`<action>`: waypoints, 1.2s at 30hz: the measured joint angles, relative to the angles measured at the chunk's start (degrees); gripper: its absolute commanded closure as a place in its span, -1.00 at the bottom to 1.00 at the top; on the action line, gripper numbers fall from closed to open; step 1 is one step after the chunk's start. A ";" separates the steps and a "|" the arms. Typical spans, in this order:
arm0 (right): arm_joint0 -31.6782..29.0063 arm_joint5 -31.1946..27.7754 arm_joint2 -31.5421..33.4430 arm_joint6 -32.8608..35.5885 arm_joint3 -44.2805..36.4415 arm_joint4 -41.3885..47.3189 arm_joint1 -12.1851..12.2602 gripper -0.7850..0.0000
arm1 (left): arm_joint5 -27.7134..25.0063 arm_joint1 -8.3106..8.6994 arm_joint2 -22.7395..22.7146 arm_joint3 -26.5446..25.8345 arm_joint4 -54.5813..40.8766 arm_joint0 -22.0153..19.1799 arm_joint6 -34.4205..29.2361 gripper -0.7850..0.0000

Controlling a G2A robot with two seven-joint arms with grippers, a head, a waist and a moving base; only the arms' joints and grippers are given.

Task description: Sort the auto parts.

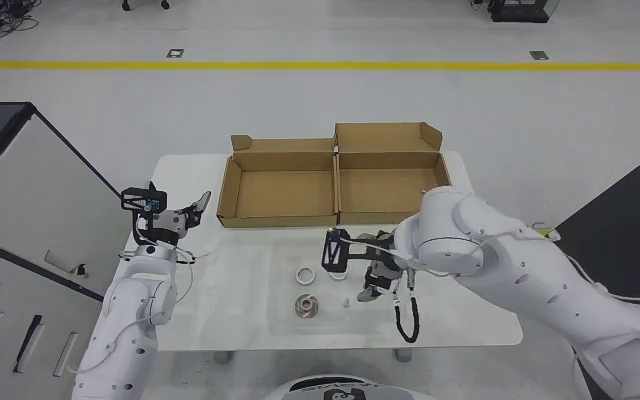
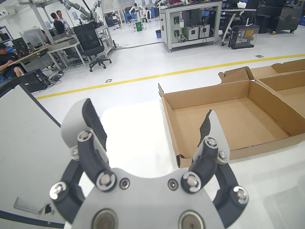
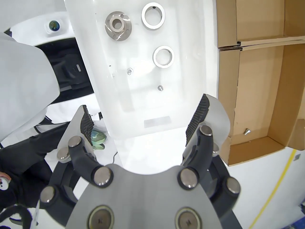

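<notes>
We start with the white worktop (image 1: 230,300). Two open cardboard boxes sit side by side at its far edge, the left box (image 1: 277,190) at 11 o'clock from the worktop's middle and the right box (image 1: 390,185) at 1 o'clock.

The right end effector (image 3: 145,107) hangs over the middle of the worktop, jaws spread wide with nothing between them. The left end effector (image 2: 147,110), likewise open and empty, sits well apart at the 9 o'clock edge, near the left box.

So the right arm is plainly the nearer one — in the top view the loose parts lie from it toward 7 to 8 o'clock. The flanged hub (image 3: 118,26) is farthest, flat on its flange with its bore pointing straight up. The larger ring (image 3: 153,16) lies just beside it at 12 o'clock, and the smaller ring (image 3: 163,56) is nearer the end effector. All three are round and lie flat, so there is no long axis to line up with — we judge a straight-down approach across a rim would serve.

One small nut (image 3: 129,71) and a second nut (image 3: 160,87) lie nearest, but they are too small for us to tell which way they face. What looks like a tiny tapered piece (image 3: 246,131) rests in the right box.
</notes>
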 measured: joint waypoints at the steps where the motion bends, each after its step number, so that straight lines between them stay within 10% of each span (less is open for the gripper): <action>1: 1.10 -0.02 -1.54 -0.02 0.69 -0.14 -0.34 -1.00 | 0.00 0.00 0.00 0.00 0.00 0.00 0.00 -1.00; 36: 12.29 -2.22 -23.32 -2.22 22.33 6.20 -11.14 -0.02 | 0.00 0.00 0.00 0.00 0.00 0.00 0.00 -1.00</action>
